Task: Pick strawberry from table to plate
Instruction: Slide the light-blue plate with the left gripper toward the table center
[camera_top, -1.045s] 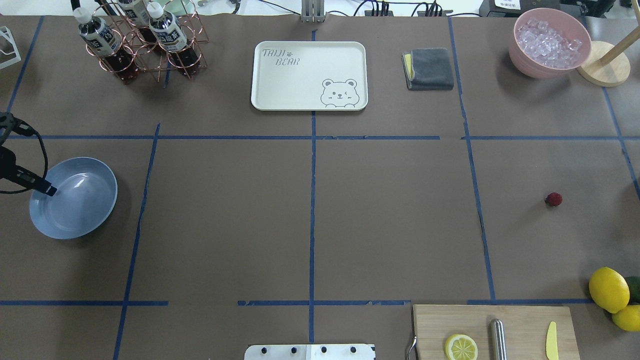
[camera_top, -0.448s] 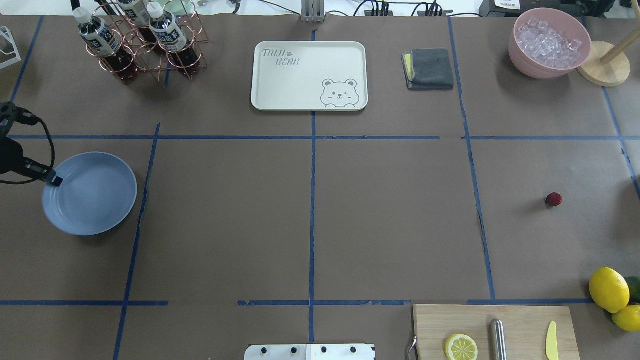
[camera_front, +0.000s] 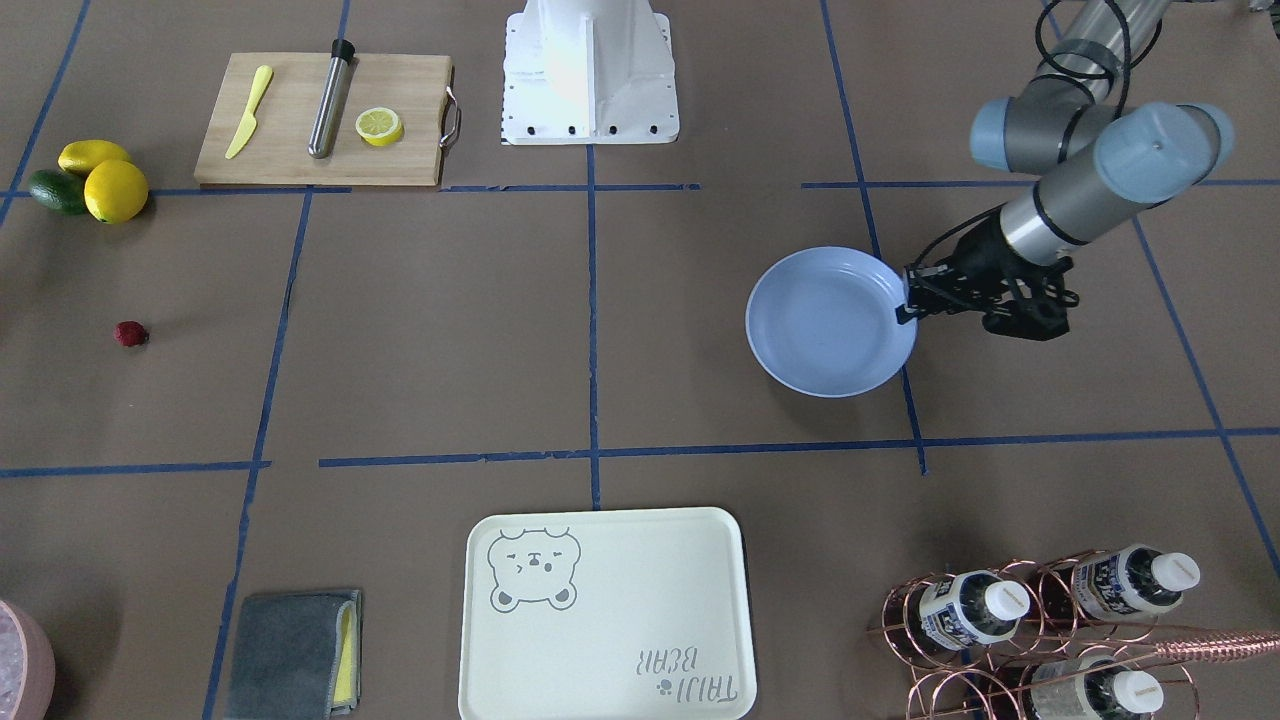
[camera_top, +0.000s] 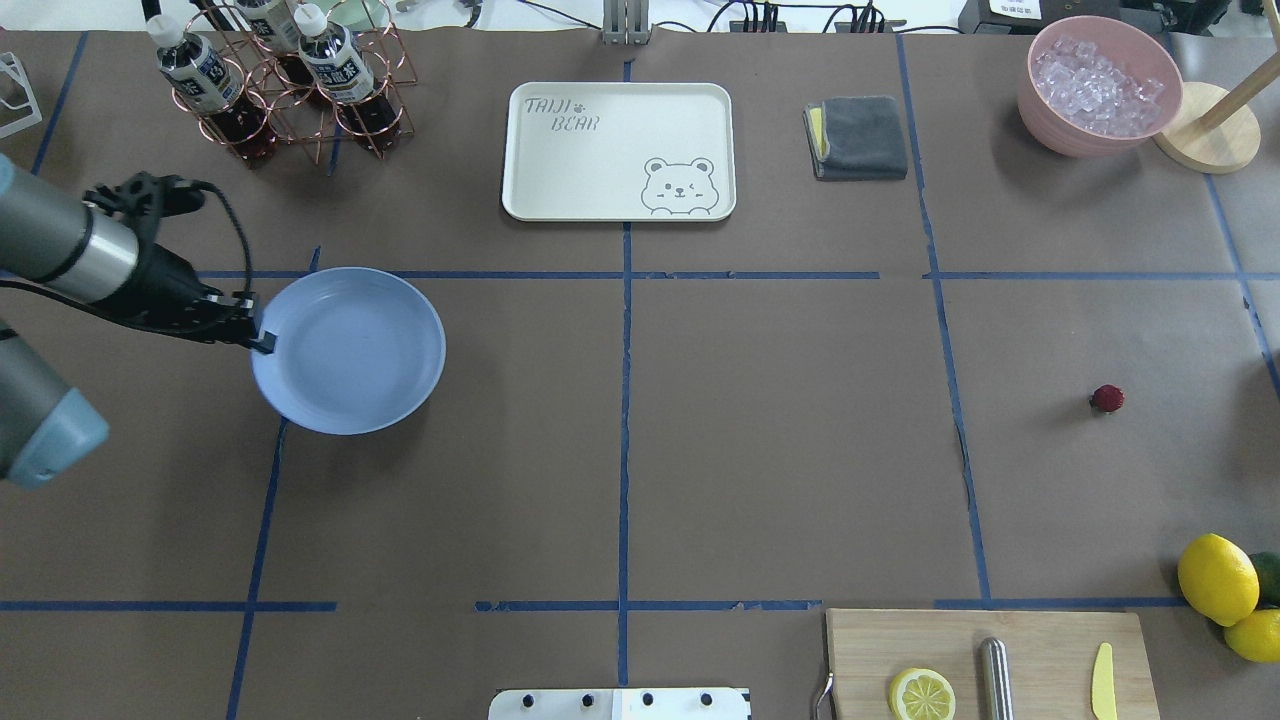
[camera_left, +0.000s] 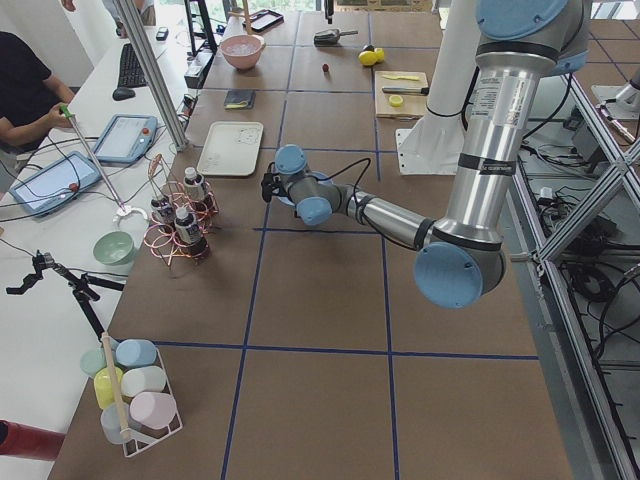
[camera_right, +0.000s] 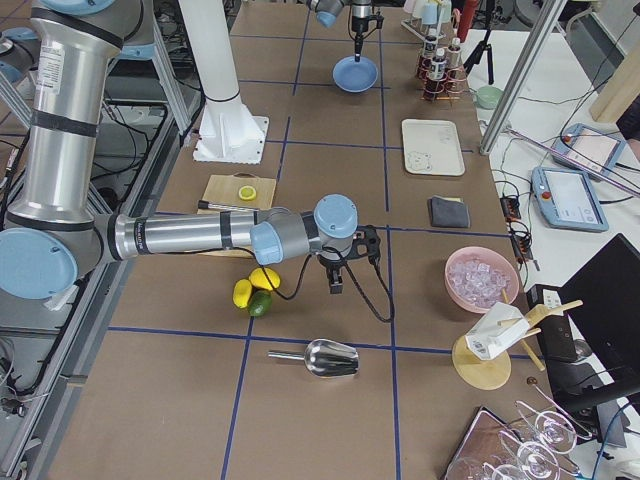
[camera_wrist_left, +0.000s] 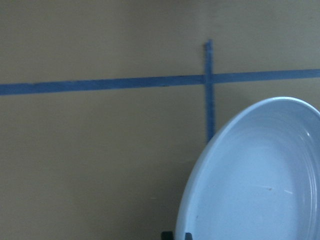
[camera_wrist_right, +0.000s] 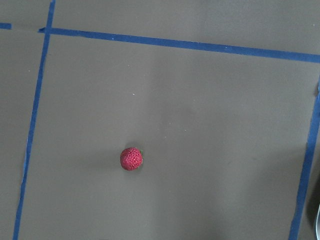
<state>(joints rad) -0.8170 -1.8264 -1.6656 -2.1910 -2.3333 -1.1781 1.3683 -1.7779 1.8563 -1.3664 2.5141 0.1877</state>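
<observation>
Left claw (camera_top: 262, 342) clamped; right claw (camera_right: 335, 286), open and empty. Bench (camera_top: 780, 480); plate (camera_top: 360, 350), at left, rim in the left claw; strawberry (camera_top: 1107, 399), on the bench far right, uncollected. Judged step: staging the plate; next, right claw descends onto the strawberry.

Overhead and front-facing cameras look down from opposite long edges of the table (camera_top: 780, 450), both showing the plate (camera_top: 348, 350). Side cameras look along it from either end; wrist cameras hover close.
</observation>
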